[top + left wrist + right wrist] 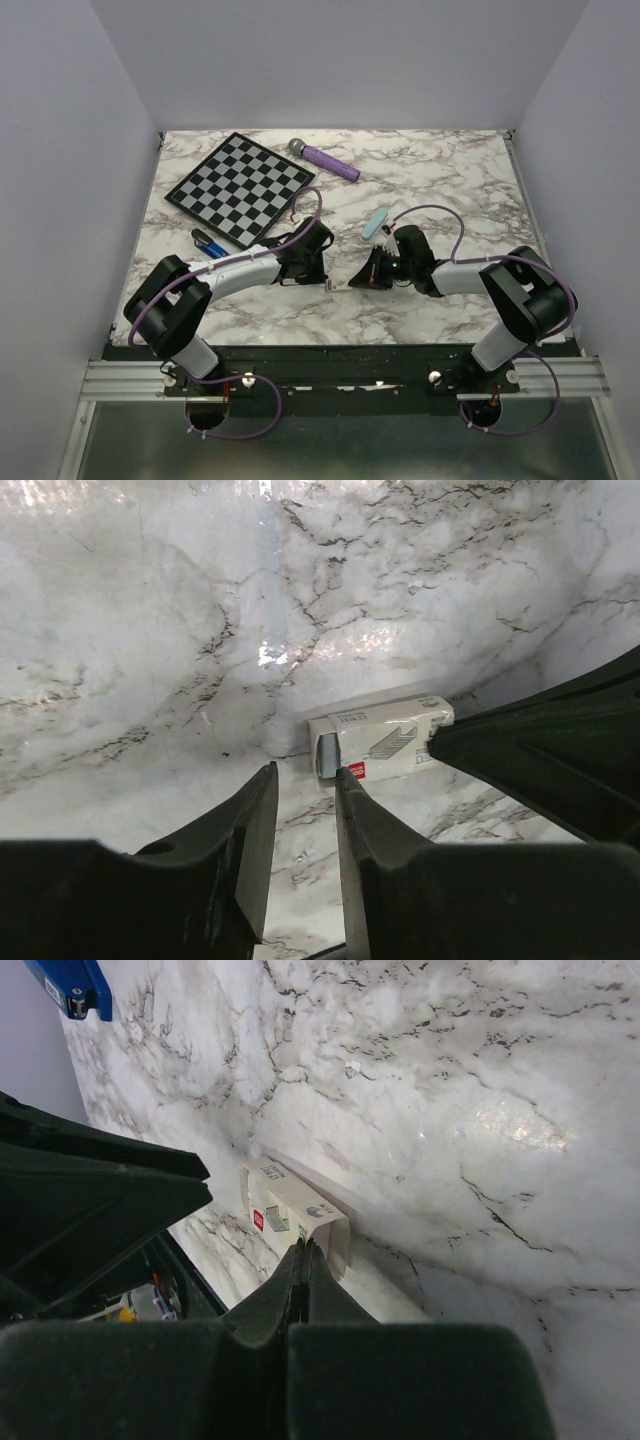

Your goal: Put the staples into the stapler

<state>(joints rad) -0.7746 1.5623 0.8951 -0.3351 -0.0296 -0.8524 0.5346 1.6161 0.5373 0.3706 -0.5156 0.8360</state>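
Stapler (208,243) lies flat toward the left edge of the marble worktop (450,190), just beside the near corner of the checkerboard (240,188), well apart from both grippers, nothing touching it. One blue end of it shows in the top left corner of the right wrist view. Staple box (385,740), small, white, with a red mark, lies on its side around the middle of the worktop toward the near edge, between the two arms, open end facing the left gripper. Left gripper (305,770) is low over the marble with its tips just short of that open end, fingers parted by a narrow gap, nothing between them. Right gripper (303,1252) comes in from the other side, fingers pressed together with no visible gap, tips at the edge of the box's other end. Cannot tell if anything thin is pinched there. No loose staples visible. Pale blue bar (376,223) lies just beyond the right gripper toward the far edge. Purple microphone (324,159) is near the far edge, just right of the checkerboard's far corner.
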